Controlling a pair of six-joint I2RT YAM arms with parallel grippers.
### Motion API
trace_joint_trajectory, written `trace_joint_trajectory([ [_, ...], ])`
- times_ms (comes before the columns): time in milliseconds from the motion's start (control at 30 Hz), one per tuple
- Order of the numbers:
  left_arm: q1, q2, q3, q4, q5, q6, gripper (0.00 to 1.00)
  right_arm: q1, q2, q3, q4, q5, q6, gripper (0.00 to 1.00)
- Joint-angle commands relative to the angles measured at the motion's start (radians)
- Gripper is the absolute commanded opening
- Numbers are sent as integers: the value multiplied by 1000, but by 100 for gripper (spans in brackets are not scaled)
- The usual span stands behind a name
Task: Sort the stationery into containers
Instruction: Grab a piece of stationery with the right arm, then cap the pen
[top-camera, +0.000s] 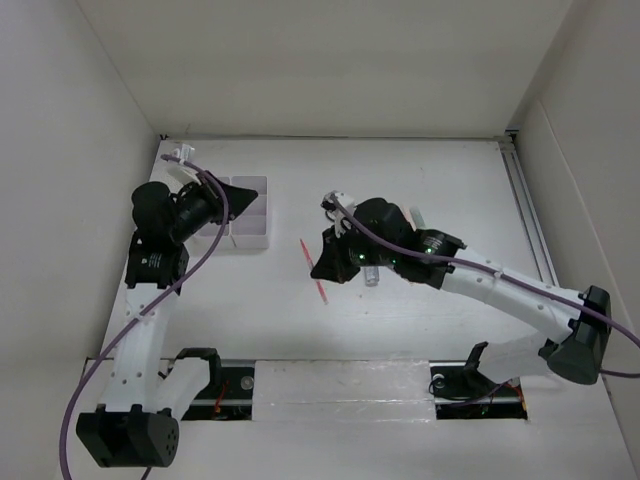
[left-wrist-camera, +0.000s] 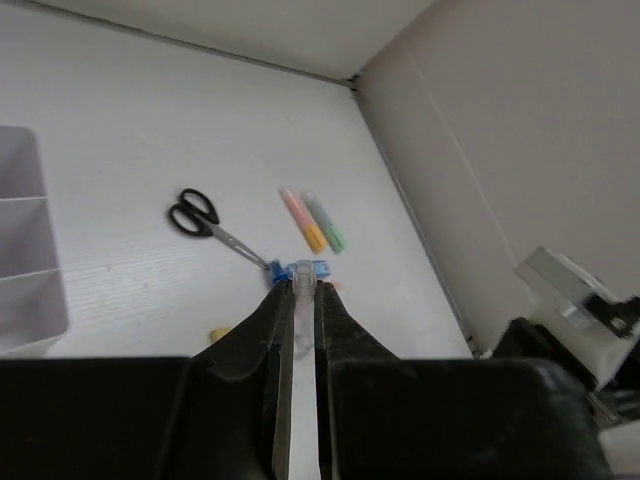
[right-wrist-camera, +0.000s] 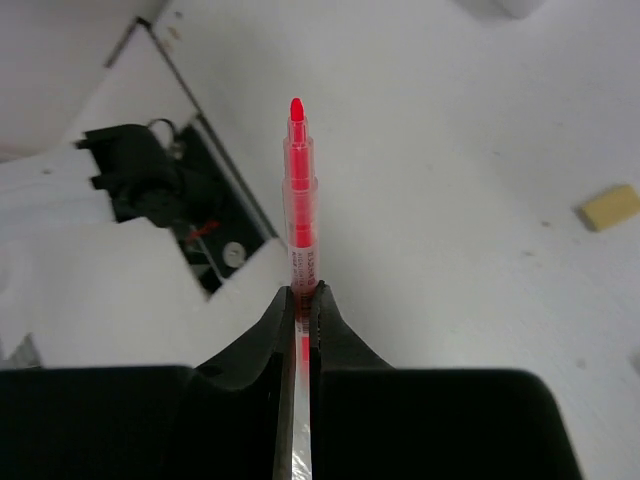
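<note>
Two things are gripped at once. My right end effector (right-wrist-camera: 300, 292) is clenched on a red pen (right-wrist-camera: 298, 190), held near its middle with the barrel sticking out on both sides. My left end effector (left-wrist-camera: 300, 292) is pinched shut on what looks like a thin clear tube (left-wrist-camera: 303, 272). From above, the left one hangs over the organizer (top-camera: 250, 235) at the far left of the table (top-camera: 430, 180). The right one, with the pen, is near the middle and well apart from it.

I judge this to be mid-sort, with one item at the drop and another just picked. The left needs to let go over a compartment and back away. The right then has to carry the pen across and tip it so the long barrel goes in rather than bridging the walls.

Plenty is hidden:
- My left arm covers the compartment below it, and I cannot see what that one holds.
- Something blue shows on either side of the tube's tip, but my fingers cut it off.
- The scissors (left-wrist-camera: 200, 222), an orange marker (left-wrist-camera: 303, 222) and a green marker (left-wrist-camera: 327, 230) show in full only from the left wrist — from above my right arm hides the scissors and part of the markers.
- The eraser (right-wrist-camera: 610, 205) lies off to one side.
- The pen, though, has cleared the table.
</note>
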Motion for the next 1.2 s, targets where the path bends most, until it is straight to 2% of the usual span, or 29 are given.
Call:
trace_joint_trajectory([
  [0, 3, -13, -51, 224, 243, -47, 0, -5, -48, -132, 292, -222, 175, 0],
  [100, 3, 8, -104, 329, 366, -104, 0, -5, -100, -217, 457, -272, 250, 0],
  [333, 3, 40, -202, 585, 530, -280, 0, -5, -129, -263, 617, -291, 263, 0],
  [700, 3, 51, -250, 717, 563, -380, 0, -15, 9, -266, 825, -358, 316, 0],
  [1167, 3, 23, -261, 781, 573, -431, 0, -42, 30, -285, 834, -337, 304, 0],
])
